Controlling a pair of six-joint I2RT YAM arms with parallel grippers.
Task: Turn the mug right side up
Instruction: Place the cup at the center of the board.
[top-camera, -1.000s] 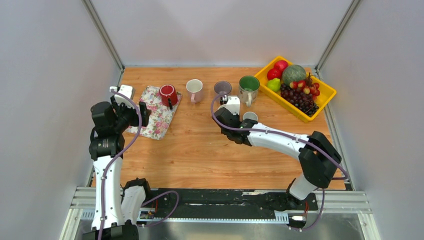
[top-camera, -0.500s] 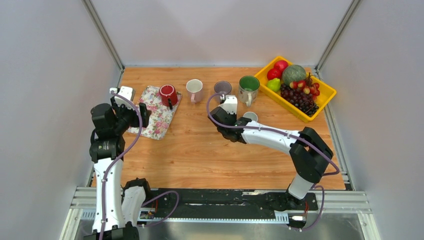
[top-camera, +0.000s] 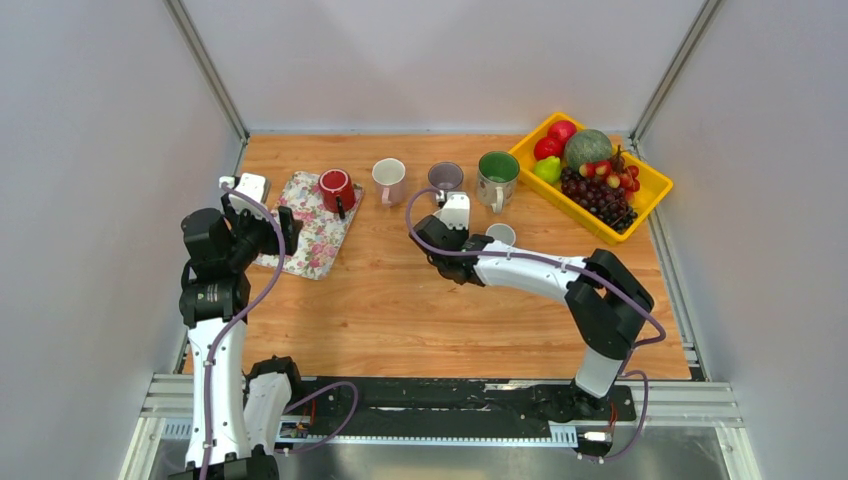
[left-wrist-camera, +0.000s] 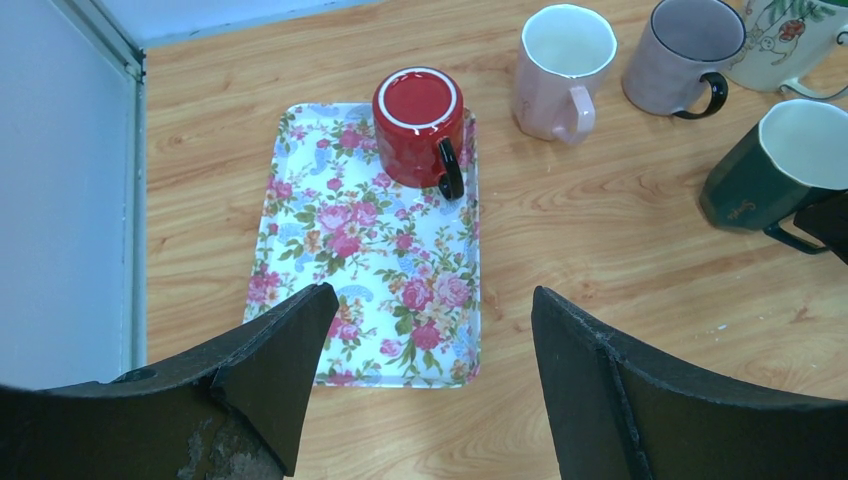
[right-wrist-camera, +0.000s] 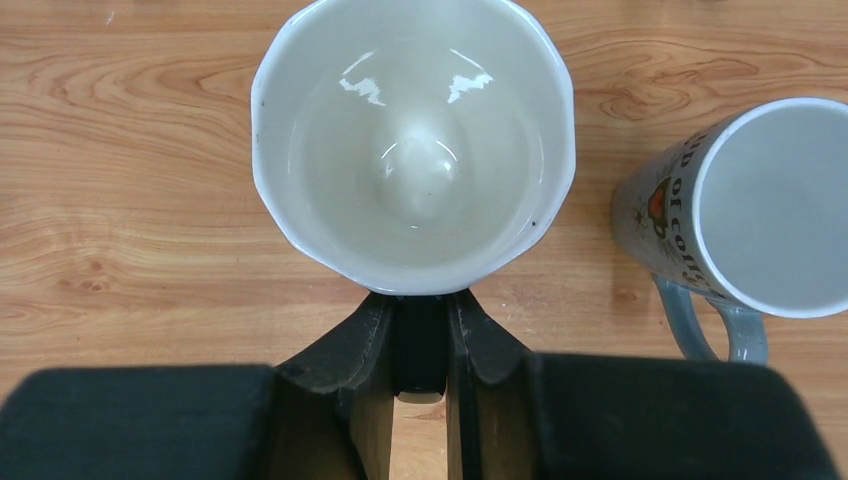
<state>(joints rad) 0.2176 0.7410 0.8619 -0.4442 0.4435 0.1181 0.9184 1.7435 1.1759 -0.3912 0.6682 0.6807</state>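
Right jaws swung left, clamped on green mug handle; left jaws, apart and still, face inverted red mug.

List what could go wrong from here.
1. The right gripper pinches the dark green mug by its handle alone. The mug may swing or tip, and the printed mug stands close beside it.
2. The red mug sits upside down at the far corner of the floral tray. The open left gripper could shove it off toward the pink mug.
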